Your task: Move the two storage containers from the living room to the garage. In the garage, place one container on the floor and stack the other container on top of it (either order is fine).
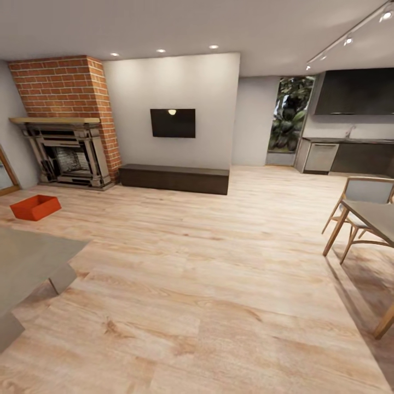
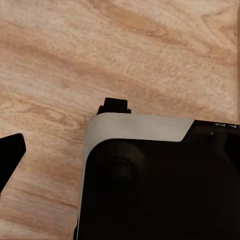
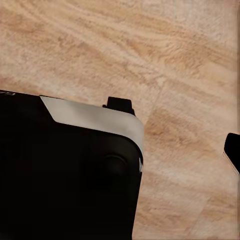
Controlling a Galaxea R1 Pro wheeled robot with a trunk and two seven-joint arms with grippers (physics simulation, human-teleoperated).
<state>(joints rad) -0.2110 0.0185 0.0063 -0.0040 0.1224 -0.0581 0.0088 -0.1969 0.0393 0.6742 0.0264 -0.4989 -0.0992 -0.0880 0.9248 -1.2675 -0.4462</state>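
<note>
One orange-red storage container (image 1: 35, 207) sits on the light wood plank floor (image 1: 208, 284) of the living room, at the far left of the head view, lidless and with its open top up. It lies just in front of the red brick fireplace (image 1: 68, 150), a little apart from the hearth, and nothing touches it. Right of the fireplace a long dark low cabinet (image 1: 174, 178) stands against the cream wall, with a black television (image 1: 173, 122) hung above it. Further right a tall window with green foliage (image 1: 290, 114) gives way to a dark kitchen run (image 1: 350, 156). At the right edge stand a wooden chair (image 1: 358, 210) and the corner of a tabletop (image 1: 377, 218). A grey rug or low surface (image 1: 27, 262) fills the near left corner.

The left wrist view looks down on the plank floor past the robot's black and white base (image 2: 160, 180), with one dark fingertip (image 2: 11, 157) at the edge of the picture. The right wrist view shows the same base (image 3: 70, 170) over the planks and one dark fingertip (image 3: 233, 150) at its edge. With one tip visible per hand, I cannot tell how wide either pair of fingers stands.
</note>
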